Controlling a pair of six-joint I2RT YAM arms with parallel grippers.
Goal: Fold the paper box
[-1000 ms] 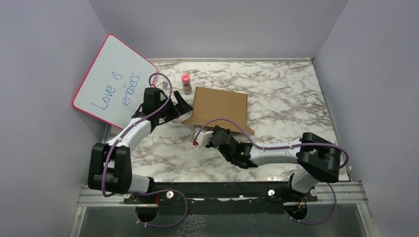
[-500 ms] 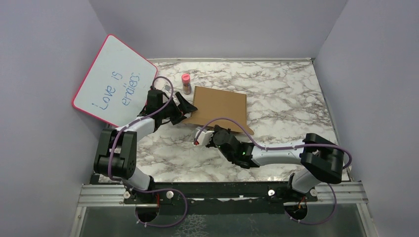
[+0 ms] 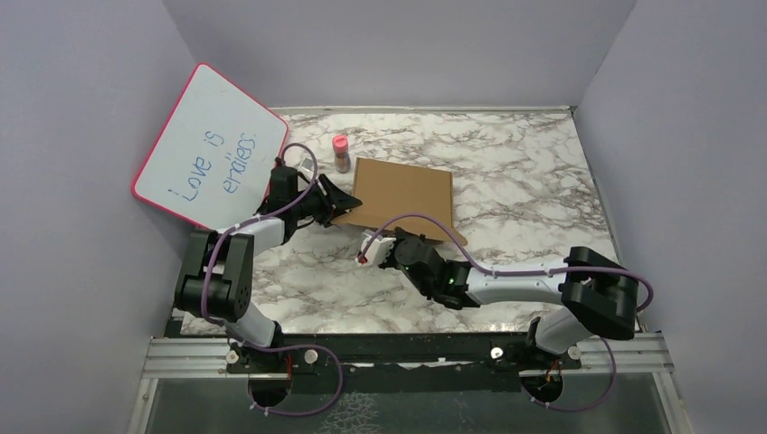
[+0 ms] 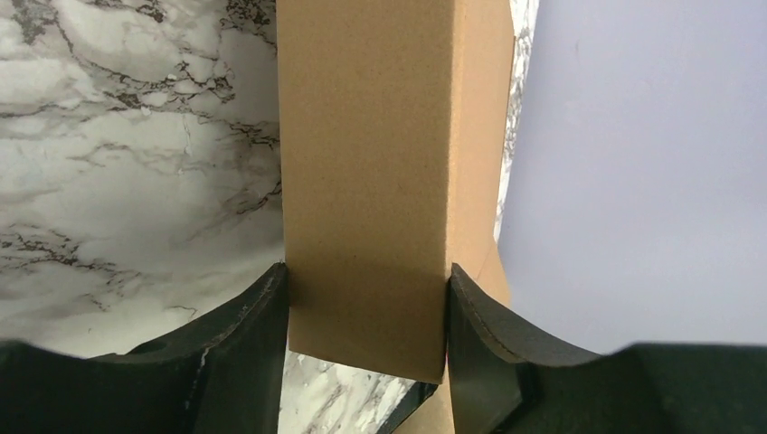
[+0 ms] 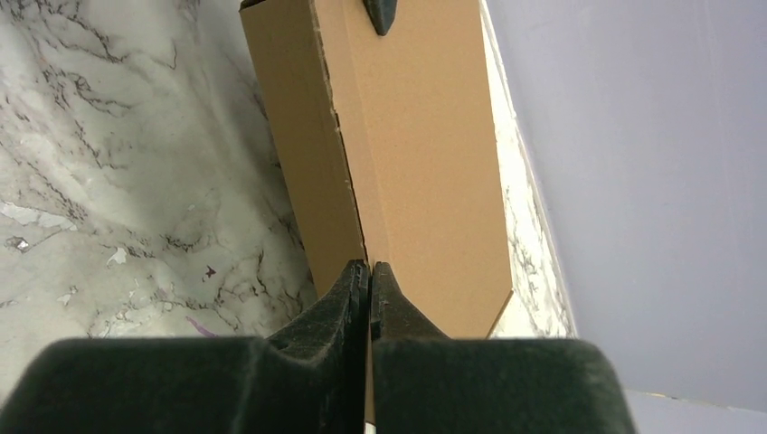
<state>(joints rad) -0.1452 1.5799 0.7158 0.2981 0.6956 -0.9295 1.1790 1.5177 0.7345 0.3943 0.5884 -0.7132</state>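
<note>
The paper box (image 3: pixel 402 192) is a flat brown cardboard shape lying on the marble table, with a flap sticking out at its near edge. My left gripper (image 3: pixel 336 206) is at its left end. In the left wrist view both pads press the sides of a raised cardboard wall (image 4: pixel 362 136), and the left gripper (image 4: pixel 366 271) is shut on it. My right gripper (image 3: pixel 404 240) is at the near edge. In the right wrist view the right gripper (image 5: pixel 369 267) is pinched shut on a thin cardboard flap, with the box (image 5: pixel 416 136) stretching ahead.
A pink-framed whiteboard (image 3: pixel 206 145) with writing leans against the left wall. A small pink-capped bottle (image 3: pixel 340 152) stands just behind the box's left corner. Purple walls enclose the marble table (image 3: pixel 534 172) on three sides.
My left gripper has moved right onto the box's left end and closed from wide open onto the cardboard. The right gripper has stayed at the box's near edge, still pinched shut.
</note>
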